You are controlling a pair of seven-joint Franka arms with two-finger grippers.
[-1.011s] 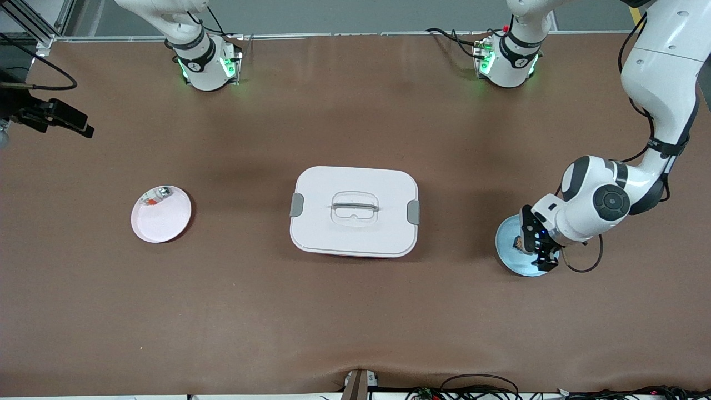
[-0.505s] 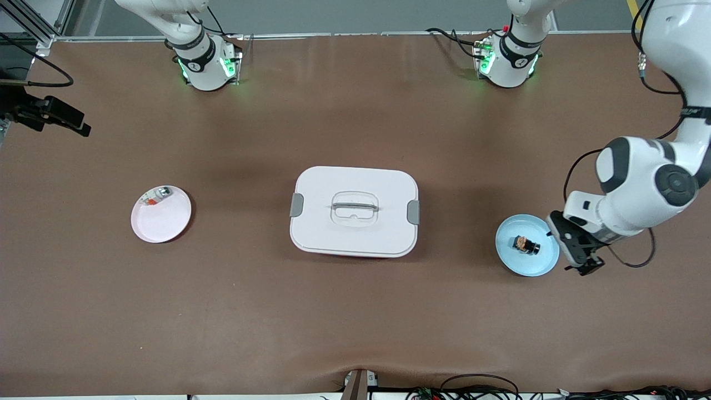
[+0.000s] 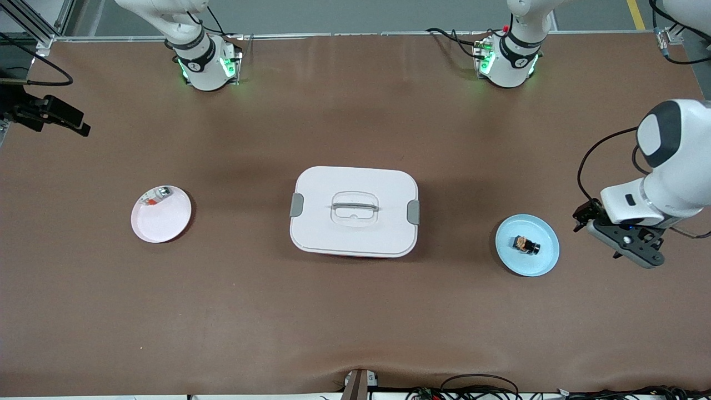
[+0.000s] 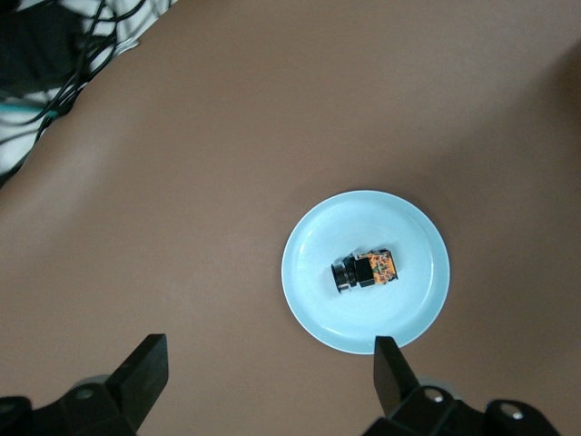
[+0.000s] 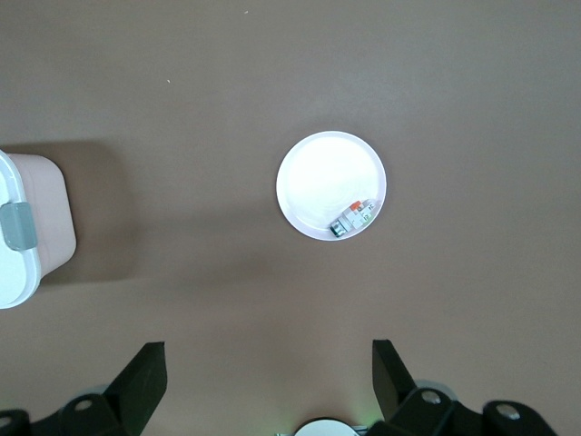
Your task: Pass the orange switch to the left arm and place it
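Observation:
The orange switch [image 3: 526,244] [image 4: 368,271], a small black block with an orange cap, lies on its side on the blue plate [image 3: 541,258] [image 4: 309,291] toward the left arm's end of the table. My left gripper [image 3: 633,253] [image 4: 270,359] hangs open and empty above bare table beside that plate, clear of the switch. My right gripper [image 5: 268,363] is open and empty, high over the table near the pink plate [image 3: 161,219] [image 5: 318,173]. The white box [image 3: 354,211] [image 5: 27,227] stands mid-table between the two plates.
A small clear-white piece with an orange-red band and a silver end lies at the pink plate's rim. Both arm bases [image 3: 205,64] [image 3: 508,61] stand along the table's edge farthest from the front camera. Cables lie off the nearest edge.
My left gripper has moved off the blue plate and outward past its rim, leaving the switch lying on the plate. The right arm has barely moved.

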